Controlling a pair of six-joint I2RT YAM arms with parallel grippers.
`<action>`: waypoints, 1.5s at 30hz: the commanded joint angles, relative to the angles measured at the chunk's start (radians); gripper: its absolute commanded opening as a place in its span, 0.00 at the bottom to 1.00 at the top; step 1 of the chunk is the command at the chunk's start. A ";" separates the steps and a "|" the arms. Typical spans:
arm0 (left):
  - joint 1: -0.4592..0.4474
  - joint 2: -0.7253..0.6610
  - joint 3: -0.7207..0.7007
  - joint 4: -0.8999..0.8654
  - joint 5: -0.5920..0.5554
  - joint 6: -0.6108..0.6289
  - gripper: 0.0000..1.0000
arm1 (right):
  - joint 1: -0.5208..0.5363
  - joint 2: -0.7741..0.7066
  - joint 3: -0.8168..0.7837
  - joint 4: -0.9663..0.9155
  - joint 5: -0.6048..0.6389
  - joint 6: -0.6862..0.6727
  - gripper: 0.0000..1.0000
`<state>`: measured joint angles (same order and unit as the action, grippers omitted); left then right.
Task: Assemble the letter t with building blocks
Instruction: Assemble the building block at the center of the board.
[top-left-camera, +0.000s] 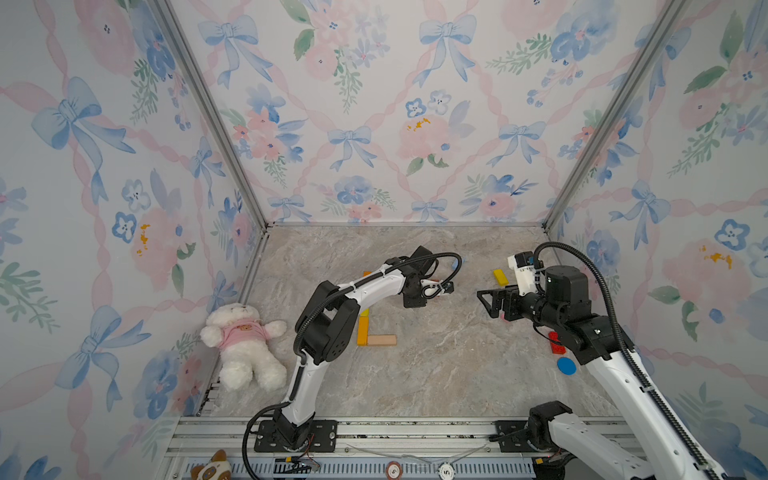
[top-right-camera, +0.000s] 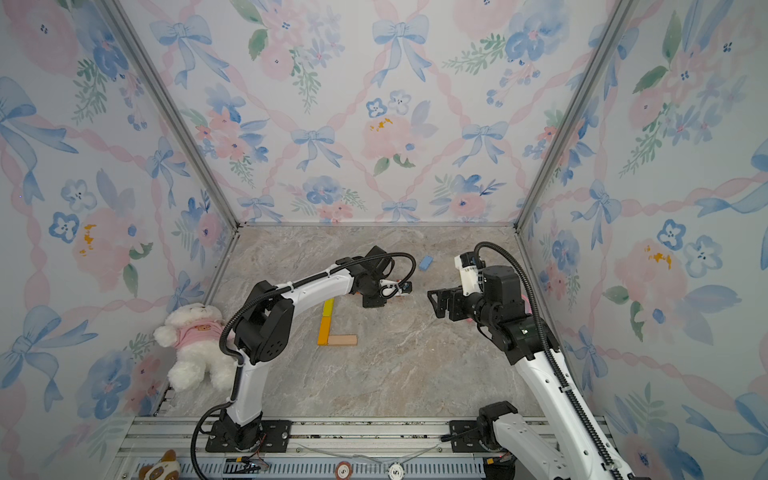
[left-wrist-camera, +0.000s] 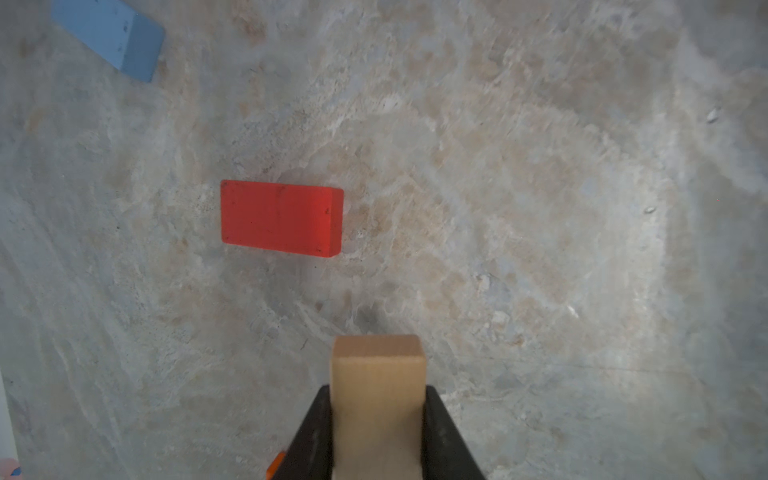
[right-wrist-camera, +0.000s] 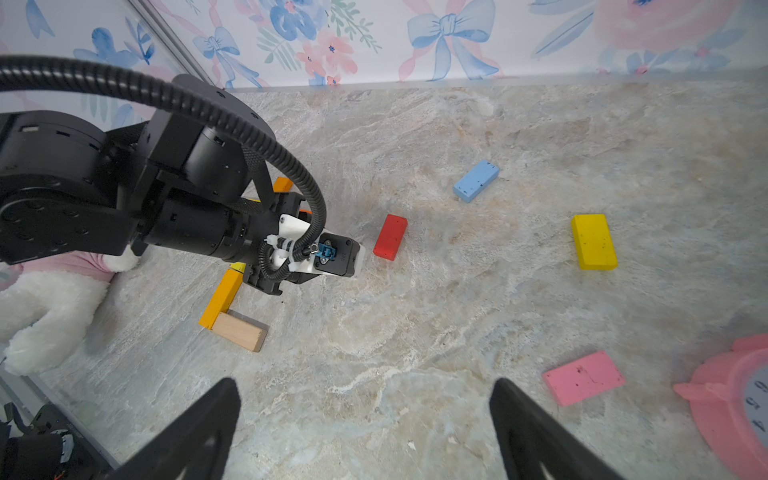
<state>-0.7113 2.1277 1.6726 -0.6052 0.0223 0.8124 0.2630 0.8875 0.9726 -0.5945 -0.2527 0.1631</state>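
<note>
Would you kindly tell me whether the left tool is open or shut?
The left tool is shut on a bare wood block: the left wrist view shows its fingers against both sides.

Soft, even light, faint shadows. Edges bow in both top views. The bare-wood block (left-wrist-camera: 378, 374) looks blurred in the left wrist view.

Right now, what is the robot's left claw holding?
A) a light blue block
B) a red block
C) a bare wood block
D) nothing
C: the left wrist view shows the left gripper shut on the bare wood block, while the red block and the light blue block lie loose beyond it.
</note>
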 joint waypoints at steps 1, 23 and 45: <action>-0.002 0.031 0.031 -0.018 -0.021 0.022 0.15 | -0.005 -0.015 -0.023 -0.029 0.007 -0.014 0.96; 0.002 0.159 0.138 -0.018 -0.078 0.025 0.21 | -0.005 -0.013 -0.029 -0.034 0.005 -0.023 0.96; 0.007 0.221 0.200 -0.018 -0.072 0.039 0.25 | -0.007 -0.004 -0.034 -0.034 0.009 -0.037 0.96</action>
<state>-0.7109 2.3142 1.8610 -0.6006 -0.0559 0.8375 0.2626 0.8799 0.9455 -0.6174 -0.2527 0.1436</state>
